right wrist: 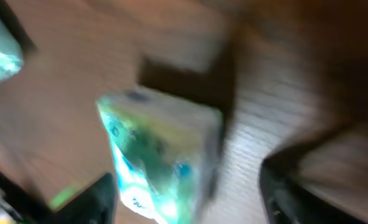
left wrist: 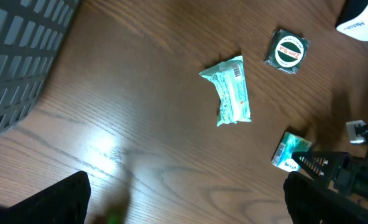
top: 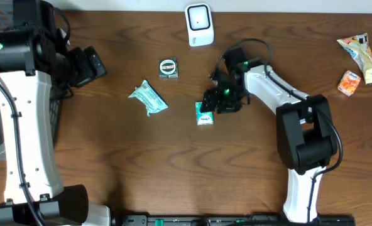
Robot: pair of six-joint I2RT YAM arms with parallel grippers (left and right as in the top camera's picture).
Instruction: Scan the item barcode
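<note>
Teal-and-white card is what I read the small box (top: 204,115) to be: a little carton lying flat on the tabletop (top: 142,163), a bit right of centre and in front of the white scanner (top: 199,24), which stands well apart at the far edge. I judge it light and fairly stiff, with glossy printed faces that could slip, and thin walls that would dent under a hard squeeze. I would take it across its two narrow sides, low and near the middle, with only modest pressure, leaving the broad printed faces clear so a barcode can be turned toward the scanner; I cannot make out which face carries the code. The right pincer (top: 217,102) hangs right over the box, and in its blurred wrist view the carton sits between the two dark fingers (right wrist: 91,199), closer to one of them, with bare wood showing on the other side, so I read it as spread and grasping nothing. Its being off-centre could nudge the light carton sideways as the jaws come in. The left pincer (top: 93,64) is far off at the left, jaws wide and empty, beside a grey mesh basket (left wrist: 16,56). A teal pouch (top: 148,98) and a dark packet with a round label (top: 168,68) lie to the left of the box, and some snack packets (top: 364,55) sit at the far right.
</note>
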